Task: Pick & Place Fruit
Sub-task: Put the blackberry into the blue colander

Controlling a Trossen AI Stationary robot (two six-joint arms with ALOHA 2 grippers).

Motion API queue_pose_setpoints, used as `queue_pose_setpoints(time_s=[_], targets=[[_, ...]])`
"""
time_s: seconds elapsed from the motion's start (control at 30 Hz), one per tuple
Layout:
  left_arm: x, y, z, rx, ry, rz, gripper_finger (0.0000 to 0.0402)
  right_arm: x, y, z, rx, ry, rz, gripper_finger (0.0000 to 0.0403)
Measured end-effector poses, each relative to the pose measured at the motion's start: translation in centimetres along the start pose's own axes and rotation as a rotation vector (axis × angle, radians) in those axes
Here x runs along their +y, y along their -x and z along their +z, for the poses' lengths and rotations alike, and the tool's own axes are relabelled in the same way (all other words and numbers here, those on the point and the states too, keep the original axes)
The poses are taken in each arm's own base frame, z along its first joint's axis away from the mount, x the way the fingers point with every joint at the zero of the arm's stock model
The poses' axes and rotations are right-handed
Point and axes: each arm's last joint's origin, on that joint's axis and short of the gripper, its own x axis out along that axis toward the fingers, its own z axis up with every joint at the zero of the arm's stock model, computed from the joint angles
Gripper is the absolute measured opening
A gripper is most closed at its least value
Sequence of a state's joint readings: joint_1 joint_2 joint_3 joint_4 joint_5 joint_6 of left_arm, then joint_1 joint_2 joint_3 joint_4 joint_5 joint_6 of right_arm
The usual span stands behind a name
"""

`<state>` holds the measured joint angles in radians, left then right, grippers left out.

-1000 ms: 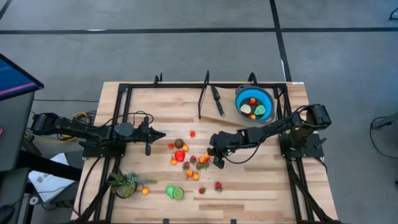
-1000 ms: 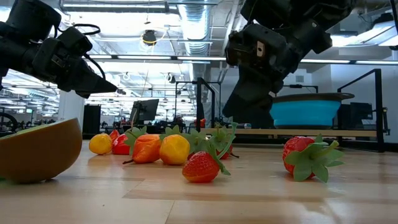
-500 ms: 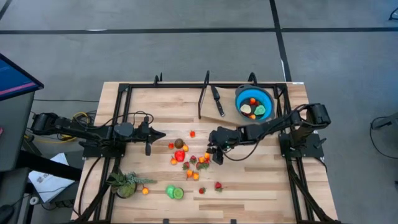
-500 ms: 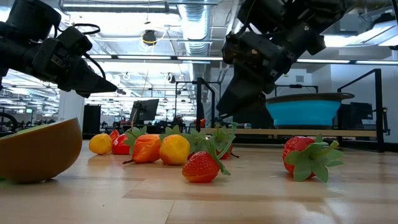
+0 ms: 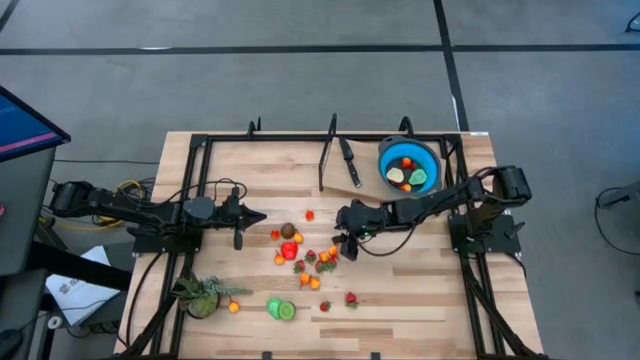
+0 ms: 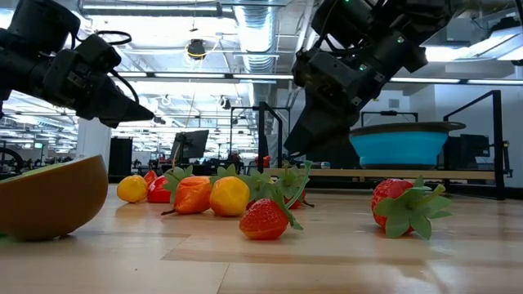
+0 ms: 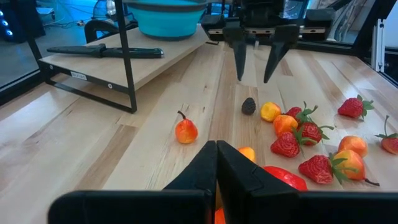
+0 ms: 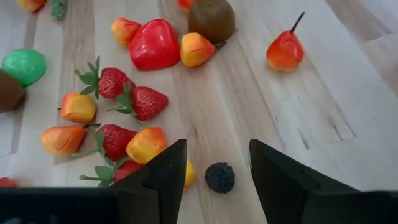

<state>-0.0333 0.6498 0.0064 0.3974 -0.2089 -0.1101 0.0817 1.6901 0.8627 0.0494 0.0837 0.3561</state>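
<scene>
From above, the round blue plastic bowl (image 5: 408, 167) at the far right of the pale wooden tabletop (image 5: 420, 300) already holds a few small toy fruits (image 5: 410, 176). Far more still lie scattered at the middle, so the task looks barely begun. The right end effector (image 5: 346, 243) hangs over the right edge of that cluster. The left end effector (image 5: 262, 215) waits at the left, pinched shut.

At table height, strawberries, including a red one with green leaves (image 6: 265, 219), and orange pieces lie on the boards below the right arm.

The left wrist camera shows the right end effector's two fingers (image 7: 238, 57) spread, tips pointing down just beyond a small dark bumpy berry (image 7: 249, 106).

The right wrist camera shows that berry (image 8: 220, 177) on the wood between its parted fingers (image 8: 165, 169), not gripped.
</scene>
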Motion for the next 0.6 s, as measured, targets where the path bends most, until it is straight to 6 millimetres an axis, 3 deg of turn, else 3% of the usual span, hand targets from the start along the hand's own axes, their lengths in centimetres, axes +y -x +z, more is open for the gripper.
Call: queue_pose_setpoints(time_s=[0.6], targets=[[-0.02, 0.00, 0.18, -0.017, 0.004, -0.002, 0.0001, -0.03, 0.00, 0.05, -0.004, -0.004, 0.001, 0.0153]])
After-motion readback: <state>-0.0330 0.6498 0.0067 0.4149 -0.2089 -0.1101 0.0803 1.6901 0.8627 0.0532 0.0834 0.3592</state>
